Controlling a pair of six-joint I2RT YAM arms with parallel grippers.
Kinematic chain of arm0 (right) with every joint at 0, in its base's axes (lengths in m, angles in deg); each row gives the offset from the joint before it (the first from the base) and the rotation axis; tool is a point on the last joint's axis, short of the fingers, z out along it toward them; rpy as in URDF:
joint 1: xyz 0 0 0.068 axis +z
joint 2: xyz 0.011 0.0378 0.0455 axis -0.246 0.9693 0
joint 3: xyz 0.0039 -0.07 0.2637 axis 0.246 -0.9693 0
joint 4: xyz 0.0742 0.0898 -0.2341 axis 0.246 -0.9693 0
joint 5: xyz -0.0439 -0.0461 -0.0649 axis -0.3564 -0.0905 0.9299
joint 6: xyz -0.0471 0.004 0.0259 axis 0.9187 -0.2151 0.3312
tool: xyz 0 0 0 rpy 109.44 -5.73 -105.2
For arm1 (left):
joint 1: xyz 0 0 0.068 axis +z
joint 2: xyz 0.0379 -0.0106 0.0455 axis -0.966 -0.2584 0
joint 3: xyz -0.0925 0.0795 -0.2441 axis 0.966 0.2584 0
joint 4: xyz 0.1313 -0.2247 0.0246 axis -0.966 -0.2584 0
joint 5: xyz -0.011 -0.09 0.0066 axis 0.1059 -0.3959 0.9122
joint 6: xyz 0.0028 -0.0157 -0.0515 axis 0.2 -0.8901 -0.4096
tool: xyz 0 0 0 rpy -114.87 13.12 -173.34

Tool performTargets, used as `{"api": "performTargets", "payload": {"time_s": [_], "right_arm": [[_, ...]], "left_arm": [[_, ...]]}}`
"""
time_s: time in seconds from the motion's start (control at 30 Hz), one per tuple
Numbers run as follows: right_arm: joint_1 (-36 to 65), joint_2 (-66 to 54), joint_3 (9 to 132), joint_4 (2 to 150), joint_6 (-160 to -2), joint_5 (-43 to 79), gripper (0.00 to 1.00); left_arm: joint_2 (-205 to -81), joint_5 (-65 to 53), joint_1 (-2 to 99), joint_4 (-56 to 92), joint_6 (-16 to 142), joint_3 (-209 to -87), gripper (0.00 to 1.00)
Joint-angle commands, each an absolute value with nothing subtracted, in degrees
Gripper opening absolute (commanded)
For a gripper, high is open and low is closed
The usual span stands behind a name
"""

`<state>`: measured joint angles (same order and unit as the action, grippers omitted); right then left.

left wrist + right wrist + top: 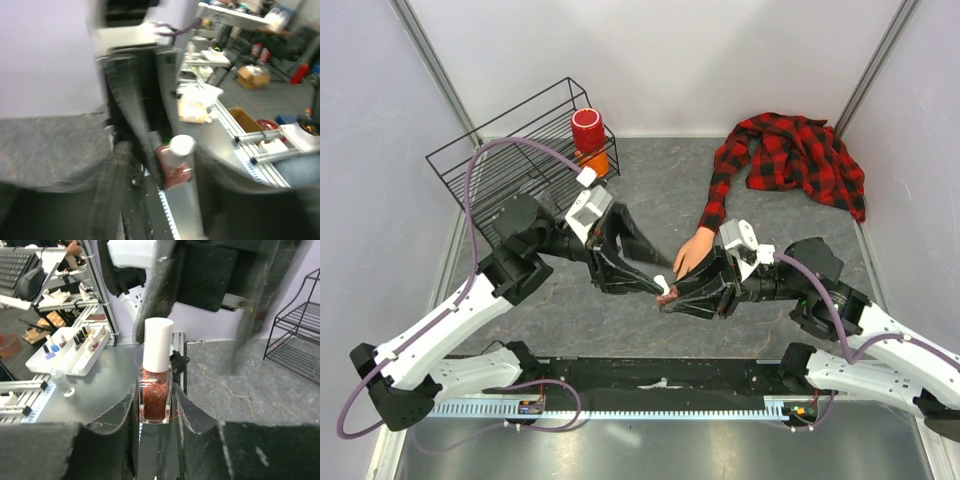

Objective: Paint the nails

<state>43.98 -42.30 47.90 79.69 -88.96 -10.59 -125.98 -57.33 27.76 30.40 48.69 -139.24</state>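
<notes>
Viewing table (650, 195) from above, we note wire rack (510, 165) at left; left gripper (653, 284), jaws spread, at white cap (158, 342); right gripper (156, 415) pinching polish bottle (156, 390) at centre; mannequin hand (693, 250) just behind it, nails too small to discern; plaid sleeve (718, 190) trailing right.

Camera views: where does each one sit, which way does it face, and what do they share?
Top external: overhead behind the bases, looking down at the table; both arms show, left hand and right hand close together.
Left wrist: on the left arm, blurred, facing the right arm; own fingers show.
Right wrist: facing the left arm; own fingers clamp the polish bottle.
Shared: all three show that bottle.
</notes>
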Motion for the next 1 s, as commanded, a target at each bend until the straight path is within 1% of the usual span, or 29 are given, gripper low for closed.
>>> {"api": "performTargets", "payload": {"time_s": [0.0, 0.03, 0.07, 0.1, 0.17, 0.27, 0.3, 0.37, 0.6, 0.97], "right_arm": [[45.9, -45.0, 54.6, 70.5, -78.8, -7.0, 0.00], [45.8, -44.6, 55.3, 68.7, -77.6, -3.7, 0.00], [45.8, -43.6, 56.3, 67.2, -76.9, 4.1, 0.00], [45.8, -43.0, 56.8, 65.2, -76.4, 7.8, 0.00], [45.8, -41.4, 57.6, 64.3, -75.5, 18.4, 0.00], [45.8, -39.1, 58.4, 64.2, -75.2, 25.0, 0.00], [45.8, -38.6, 58.8, 64.3, -75.1, 28.3, 0.00], [45.8, -36.8, 59.7, 64.4, -74.6, 30.5, 0.00], [45.8, -34.4, 60.7, 65.3, -73.1, 34.5, 0.00], [45.8, -33.3, 60.4, 65.8, -72.7, 34.9, 0.00]], "left_arm": [[-123.0, -40.8, 29.8, 16.4, 55.0, -145.4, 0.72], [-122.3, -38.9, 29.8, 13.1, 56.3, -145.7, 0.83], [-120.8, -35.3, 29.8, 11.7, 56.7, -146.4, 0.85], [-120.3, -32.7, 29.8, 10.4, 57.0, -146.8, 0.87], [-119.7, -25.1, 29.8, 6.5, 56.8, -147.8, 0.86], [-120.1, -15.9, 29.8, 2.9, 54.6, -148.5, 0.80], [-120.6, -14.6, 29.8, 2.4, 54.1, -148.7, 0.78], [-121.5, -12.1, 29.8, 1.5, 52.5, -149.2, 0.76], [-125.3, -11.3, 29.5, 2.2, 52.5, -149.9, 0.77], [-128.8, -11.7, 27.7, 3.2, 53.3, -150.4, 0.65]]}}
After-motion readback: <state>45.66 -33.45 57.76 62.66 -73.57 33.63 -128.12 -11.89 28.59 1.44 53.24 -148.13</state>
